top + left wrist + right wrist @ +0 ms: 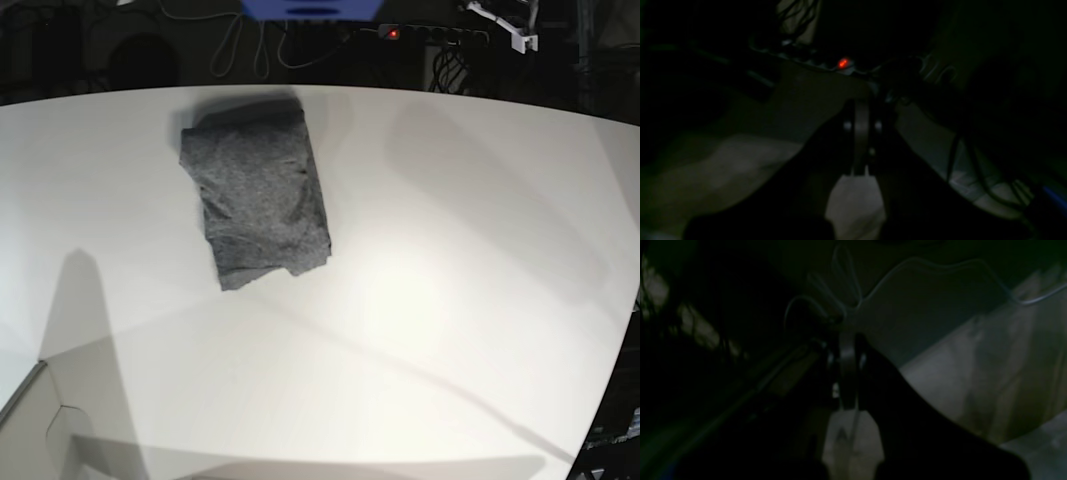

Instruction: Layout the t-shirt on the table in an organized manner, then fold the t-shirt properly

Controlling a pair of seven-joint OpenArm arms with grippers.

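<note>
The dark grey t-shirt [260, 205] lies folded into a compact upright rectangle on the white table [450, 280], left of centre and towards the far edge. One small corner sticks out at its lower right. Of my grippers, only the left shows in the base view. The left wrist view is very dark; my left gripper [862, 111] shows with its jaws together and nothing between them. The right wrist view is as dark; my right gripper [848, 341] also has its jaws together and empty. The shirt does not show in either wrist view.
Behind the table's curved far edge are cables and a power strip with a red light [393, 33], which also shows in the left wrist view [843, 62]. A blue object [310, 8] sits at the top centre. A cardboard box corner [40, 420] stands at the front left.
</note>
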